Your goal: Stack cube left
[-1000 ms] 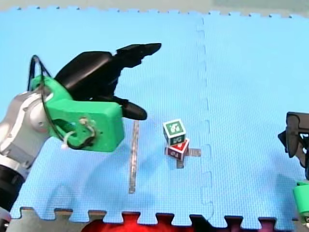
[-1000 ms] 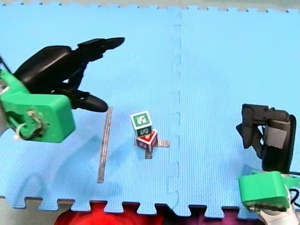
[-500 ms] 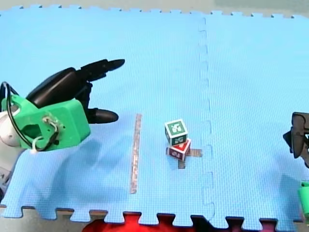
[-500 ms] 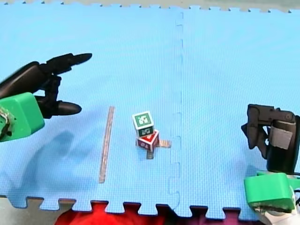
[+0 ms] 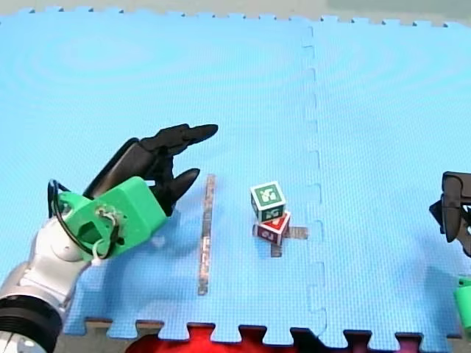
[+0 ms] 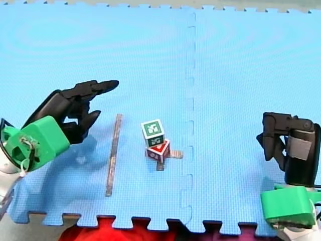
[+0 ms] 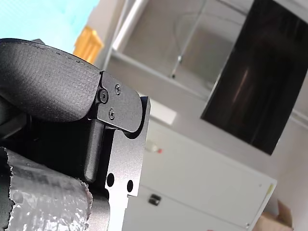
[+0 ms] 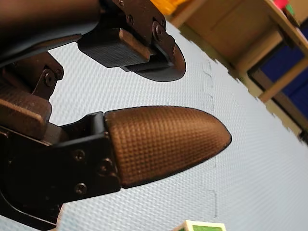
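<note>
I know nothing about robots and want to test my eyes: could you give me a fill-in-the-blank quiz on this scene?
The top cube, stacked on the red cube, is ____. The left hand, beside the grey tape strip, holds ____. The right hand is near the right edge of the foam mat, whose colour is ____.
Missing words: green; nothing; blue.

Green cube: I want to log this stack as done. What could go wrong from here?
The green cube sits twisted and off-centre on the red cube, so a nudge might topple it. The empty left hand is near, just past the grey strip; a careless sweep could hit the stack.
</note>
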{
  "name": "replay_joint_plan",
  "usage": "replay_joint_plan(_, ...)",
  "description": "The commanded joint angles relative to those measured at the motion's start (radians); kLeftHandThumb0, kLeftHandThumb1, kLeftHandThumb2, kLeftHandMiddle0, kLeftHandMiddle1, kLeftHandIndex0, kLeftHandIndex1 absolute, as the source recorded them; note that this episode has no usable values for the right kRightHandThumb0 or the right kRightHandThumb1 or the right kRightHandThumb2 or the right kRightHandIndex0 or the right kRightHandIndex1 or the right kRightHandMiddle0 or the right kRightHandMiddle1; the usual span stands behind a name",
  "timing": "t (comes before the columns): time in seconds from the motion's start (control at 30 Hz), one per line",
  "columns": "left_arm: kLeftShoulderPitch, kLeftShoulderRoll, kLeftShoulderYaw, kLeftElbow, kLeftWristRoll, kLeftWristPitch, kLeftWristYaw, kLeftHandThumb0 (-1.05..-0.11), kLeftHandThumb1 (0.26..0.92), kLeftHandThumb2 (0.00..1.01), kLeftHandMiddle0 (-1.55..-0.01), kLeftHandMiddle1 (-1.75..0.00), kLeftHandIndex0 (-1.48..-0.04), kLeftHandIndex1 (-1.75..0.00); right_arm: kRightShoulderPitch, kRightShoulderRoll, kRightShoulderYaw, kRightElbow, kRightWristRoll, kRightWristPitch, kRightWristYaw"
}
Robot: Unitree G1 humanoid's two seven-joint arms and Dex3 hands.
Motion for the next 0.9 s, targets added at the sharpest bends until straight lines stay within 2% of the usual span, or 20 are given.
replay_joint_plan(0.0, 0.01, -0.049, 0.035, 0.059, -0.046, -0.021, -0.012, -1.048, 0.921, 0.8, -0.63, -0.8, -0.4, 0.0, 0.0, -0.017, -0.007, -0.003, 0.021, -0.014, 0.008)
replay_joint_plan(0.03, 0.011, -0.055, 0.046, 0.063, -0.069, -0.021, -0.047, -1.048, 0.921, 0.83, -0.63, -0.48, -0.39, 0.0, 0.0, -0.017, -0.007, -0.002, 0.023, -0.014, 0.011)
replay_joint_plan(0.07, 0.01, -0.061, 0.058, 0.068, -0.09, -0.022, -0.08, -1.048, 0.921, 0.84, -0.63, -0.32, -0.38, 0.0, 0.0, -0.017, -0.006, -0.002, 0.026, -0.015, 0.014)
replay_joint_plan(0.17, 0.008, -0.074, 0.085, 0.077, -0.131, -0.027, -0.137, -1.048, 0.921, 0.84, -0.55, -0.12, -0.35, 0.0, 0.001, -0.017, -0.005, -0.001, 0.033, -0.019, 0.023)
replay_joint_plan(0.43, 0.011, -0.072, 0.121, 0.096, -0.142, -0.029, -0.14, -1.048, 0.921, 0.83, -0.5, -0.04, -0.3, 0.0, 0.009, -0.018, -0.006, -0.005, 0.048, -0.023, 0.049)
replay_joint_plan(0.87, 0.006, -0.081, 0.15, 0.101, -0.153, -0.053, -0.18, -1.048, 0.921, 0.82, -0.45, 0.0, -0.29, 0.0, 0.016, -0.029, -0.015, 0.009, 0.067, -0.039, 0.078)
